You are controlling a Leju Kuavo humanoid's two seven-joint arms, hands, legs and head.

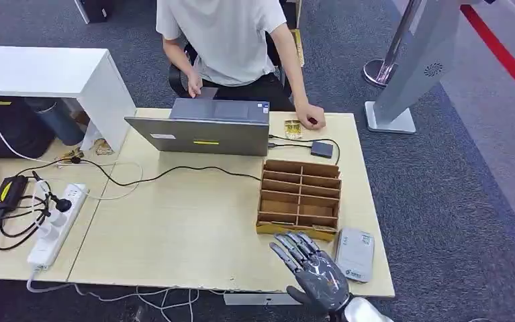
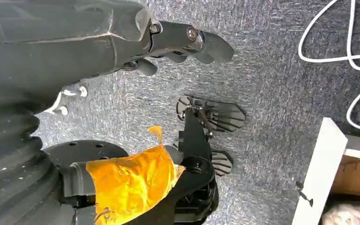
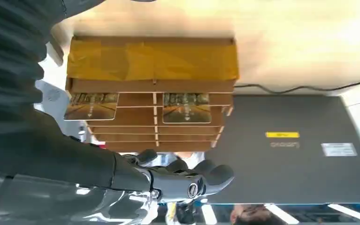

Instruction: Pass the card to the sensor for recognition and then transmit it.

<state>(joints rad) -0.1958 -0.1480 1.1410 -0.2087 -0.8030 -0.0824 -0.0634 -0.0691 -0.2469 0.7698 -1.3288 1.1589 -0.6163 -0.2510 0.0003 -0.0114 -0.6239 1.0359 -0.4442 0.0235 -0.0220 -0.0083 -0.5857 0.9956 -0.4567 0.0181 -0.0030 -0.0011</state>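
Meanwhile, the left hand (image 2: 178, 40) hung over grey carpet (image 2: 271, 84), fingers nearly straight, holding nothing. At the table's (image 1: 174, 228) right front edge, the right hand (image 1: 311, 268) hovered, fingers spread and empty, just before the wooden organizer (image 1: 300, 198), whose nearest compartments held two cards (image 3: 91, 105); a grey sensor (image 1: 355, 253) lay just right of the hand.

Setting: an office or reception desk, as I see it. Evidence: grey carpet floor (image 1: 456, 201) with a red stripe (image 1: 506, 60); my pale wood worktop (image 1: 187, 228) bearing an open grey laptop (image 1: 204, 127), a white power strip (image 1: 56, 225) with black cables, and a wooden compartment rack (image 1: 300, 196). A person in a white shirt (image 1: 221, 37) sits across from me. A white desk (image 1: 46, 70) stands alongside, and a stanchion base (image 1: 377, 70) beyond.
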